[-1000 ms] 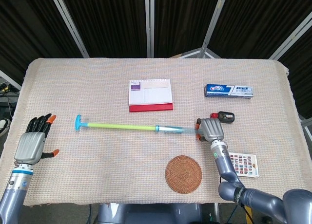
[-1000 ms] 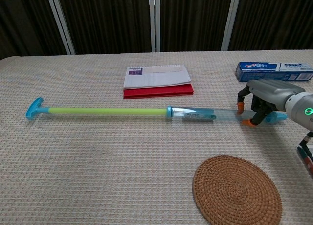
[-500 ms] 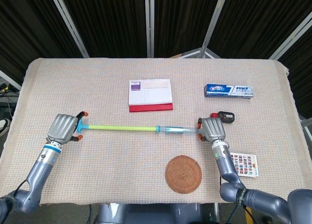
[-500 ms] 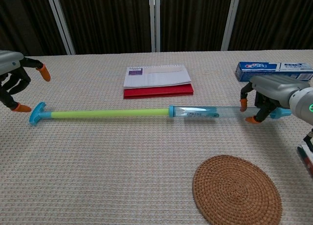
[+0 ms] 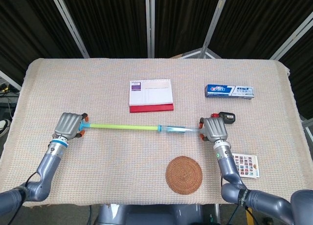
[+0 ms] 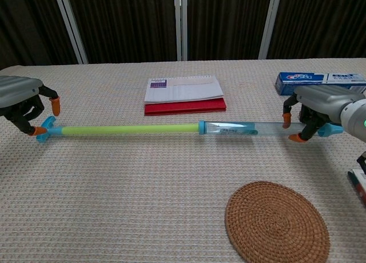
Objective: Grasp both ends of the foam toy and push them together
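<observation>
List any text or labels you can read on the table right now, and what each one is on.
Toothpaste box: brand logo and print on blue and white, too blurred to read.
Calendar: printed grid and header, too small to read.
Card by the right arm: coloured squares, no legible words.
Toy's clear tube: a label strip, unreadable.
Nothing reads clearly in either view.

Left hand now on the toy's far end.

I've brought my left hand (image 6: 22,103) in from the surface's left edge and closed its fingers around the blue T-cap of the foam toy (image 6: 131,128), while my right hand (image 6: 317,111) has shifted slightly rightward with the clear tube end it grips.
</observation>
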